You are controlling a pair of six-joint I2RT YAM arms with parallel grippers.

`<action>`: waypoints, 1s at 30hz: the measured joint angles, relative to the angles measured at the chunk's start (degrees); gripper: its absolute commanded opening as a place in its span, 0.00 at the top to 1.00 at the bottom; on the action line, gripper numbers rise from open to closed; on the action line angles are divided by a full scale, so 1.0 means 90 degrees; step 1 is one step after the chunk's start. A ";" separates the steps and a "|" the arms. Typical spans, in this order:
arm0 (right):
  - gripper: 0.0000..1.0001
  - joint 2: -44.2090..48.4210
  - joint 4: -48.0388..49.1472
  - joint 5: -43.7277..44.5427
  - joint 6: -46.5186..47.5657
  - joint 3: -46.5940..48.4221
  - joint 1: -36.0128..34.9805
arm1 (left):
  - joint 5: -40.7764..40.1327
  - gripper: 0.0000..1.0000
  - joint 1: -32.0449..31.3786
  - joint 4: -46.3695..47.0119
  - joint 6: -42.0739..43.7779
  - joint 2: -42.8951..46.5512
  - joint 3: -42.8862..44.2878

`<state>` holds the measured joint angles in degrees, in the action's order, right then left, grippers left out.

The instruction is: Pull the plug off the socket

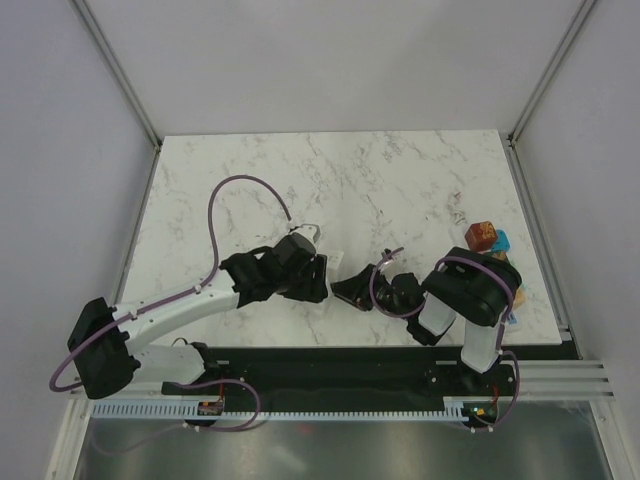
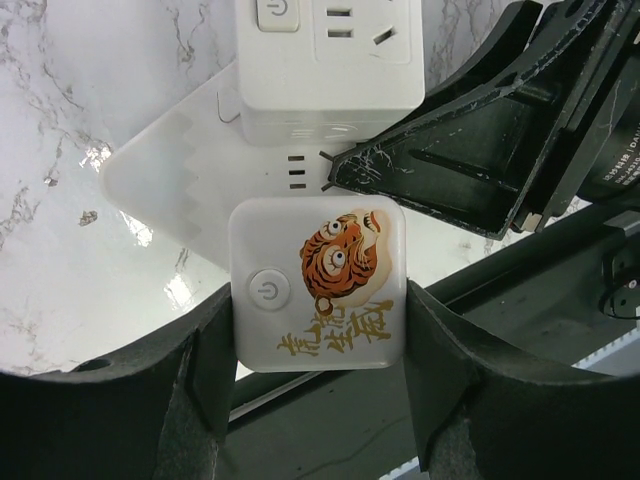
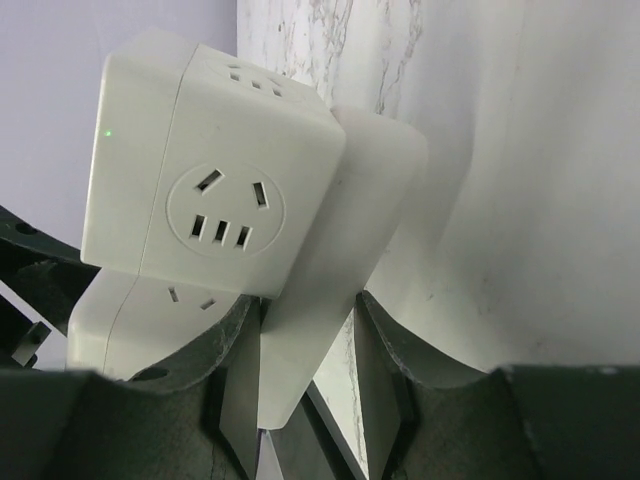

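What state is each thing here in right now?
tiger cube: gripped, a small gap away from the socket cube, apparently not yet pulled off.
socket cube: green light on, visible outlets empty.
white plate: pinched at its edge.
left claw: closed on the tiger cube.
right claw: closed on the white plate.

A robotics lab test cell: marble-look table (image 1: 400, 180) boxed by white walls (image 1: 60, 150) and aluminium posts (image 1: 116, 72).
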<state>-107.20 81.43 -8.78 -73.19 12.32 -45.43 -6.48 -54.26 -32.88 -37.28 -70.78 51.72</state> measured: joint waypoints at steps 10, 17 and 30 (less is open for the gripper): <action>1.00 0.0083 -0.0080 -0.0104 0.0202 -0.0007 0.0041 | -0.1513 0.98 -0.1120 -0.0818 0.0440 -0.0413 0.0862; 1.00 -0.0010 -0.0459 -0.0107 0.0498 -0.0090 0.0202 | -0.1450 0.98 -0.1260 -0.0260 0.0707 -0.0160 0.1360; 1.00 0.0367 -0.0838 -0.0223 0.0882 -0.0075 0.0255 | -0.1481 0.98 0.0163 -0.0896 0.0721 -0.0058 0.1379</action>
<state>-103.90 73.89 -10.79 -65.25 11.64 -43.13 -19.81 -52.80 -40.95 -30.79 -71.31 64.14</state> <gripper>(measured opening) 0.273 0.659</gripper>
